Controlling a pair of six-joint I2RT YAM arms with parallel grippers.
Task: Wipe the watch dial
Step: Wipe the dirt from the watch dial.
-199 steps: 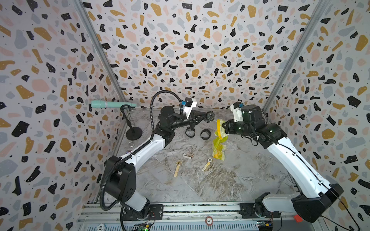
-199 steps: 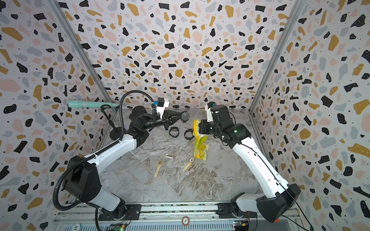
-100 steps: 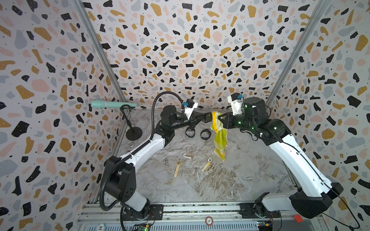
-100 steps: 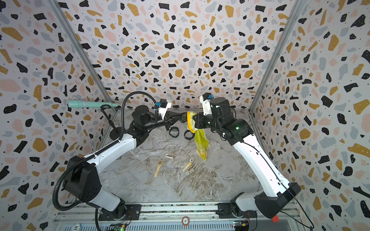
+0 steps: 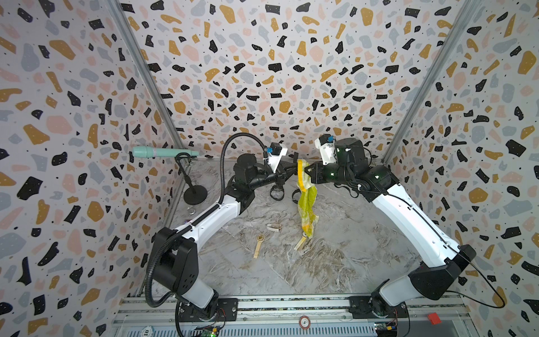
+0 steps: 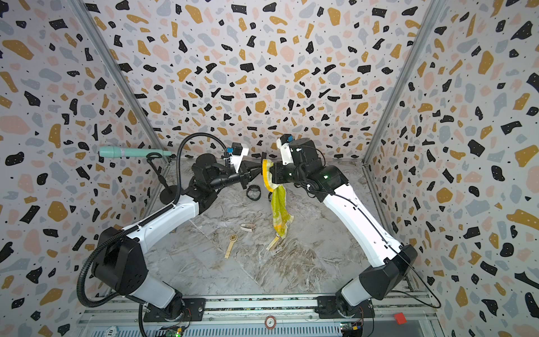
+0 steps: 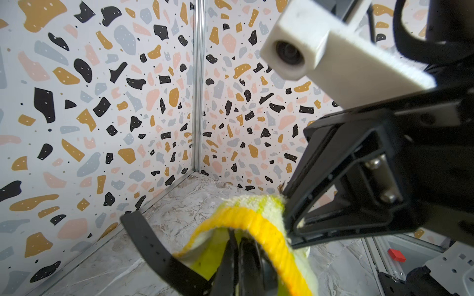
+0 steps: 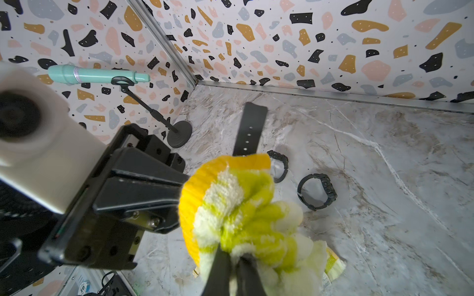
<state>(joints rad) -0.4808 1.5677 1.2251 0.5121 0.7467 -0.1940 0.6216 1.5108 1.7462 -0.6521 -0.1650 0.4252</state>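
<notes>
Clamped tight in the closed left gripper (image 5: 292, 169), mid-air near the back wall: black watch (image 8: 250, 128), dial hidden behind the yellow cloth (image 8: 238, 210) pinched in the closed right gripper (image 5: 306, 170). Rub small, light circles across the dial; brace the watch firmly against the push

Teal microphone (image 5: 163, 152) sat on black stand (image 5: 194, 195), left of centre. Gold watch (image 5: 258, 243) and beige strap piece (image 5: 274, 227) lay mid-frame on marble floor (image 5: 335, 262). Red block (image 5: 434, 318) sat lower right.
</notes>
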